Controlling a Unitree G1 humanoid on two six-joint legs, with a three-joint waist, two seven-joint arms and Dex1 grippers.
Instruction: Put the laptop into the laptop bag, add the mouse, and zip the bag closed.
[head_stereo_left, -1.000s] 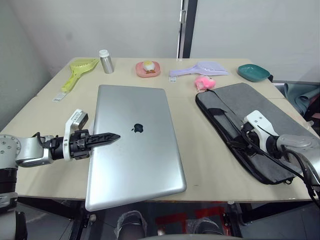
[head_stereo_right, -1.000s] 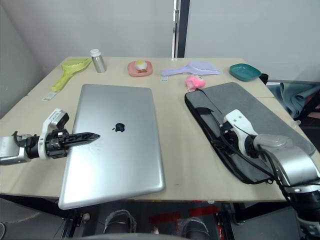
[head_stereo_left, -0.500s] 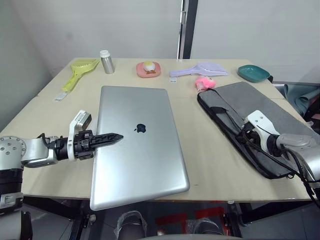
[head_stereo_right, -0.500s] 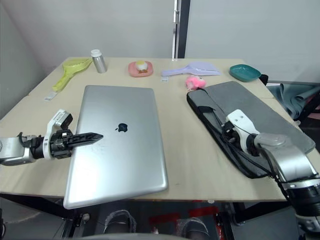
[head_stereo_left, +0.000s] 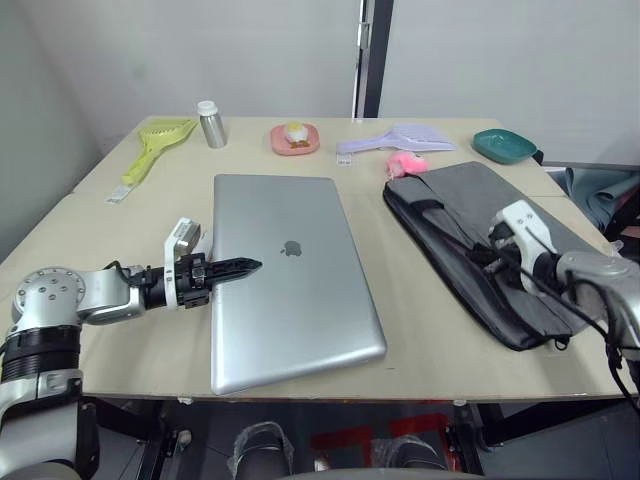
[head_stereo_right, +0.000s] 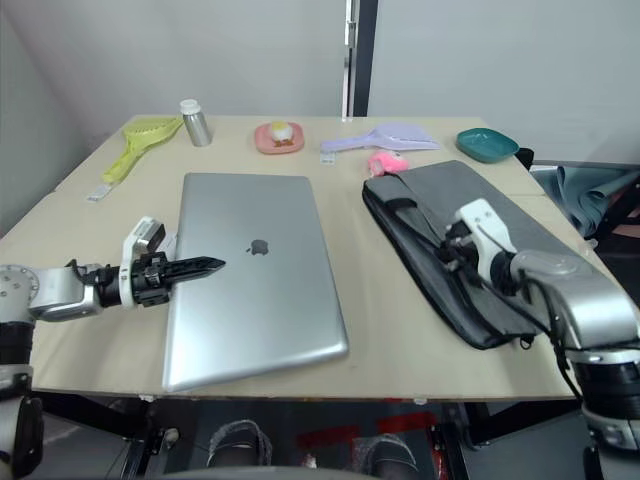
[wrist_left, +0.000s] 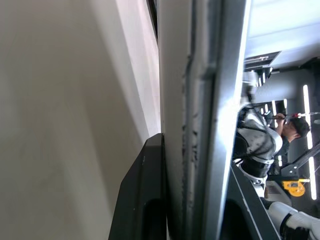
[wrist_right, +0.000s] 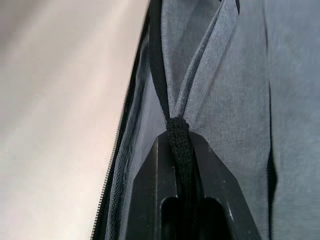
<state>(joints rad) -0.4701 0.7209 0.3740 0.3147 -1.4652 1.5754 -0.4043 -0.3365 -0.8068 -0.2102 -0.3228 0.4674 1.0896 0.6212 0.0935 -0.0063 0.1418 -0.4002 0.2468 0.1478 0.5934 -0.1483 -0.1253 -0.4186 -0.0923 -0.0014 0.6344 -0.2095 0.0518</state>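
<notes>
The silver-grey laptop (head_stereo_left: 290, 290) is closed, its left edge held up over the wooden table, its near end just inside the front edge. My left gripper (head_stereo_left: 250, 266) is shut on the laptop's left edge, and the left wrist view shows that edge (wrist_left: 200, 100) between the two black fingers (wrist_left: 142, 200). To the right lies the grey laptop bag (head_stereo_left: 455, 200). My right gripper (head_stereo_left: 492, 255) is shut on the bag's black strap handle (wrist_right: 181, 145), which runs between its fingers (wrist_right: 150, 180). The mouse shows partly beside the laptop's left edge, behind my left gripper.
Along the table's far side stand a yellow-green scoop (head_stereo_left: 150, 145), a metal bottle (head_stereo_left: 210, 124), a pink dish (head_stereo_left: 295, 138), a lavender scoop (head_stereo_left: 400, 137) and a teal bowl (head_stereo_left: 503, 146). A pink plush toy (head_stereo_left: 405, 163) touches the bag's far corner.
My right gripper has shut on the bag's strap. My left gripper has pushed the laptop right, closer to the bag.
</notes>
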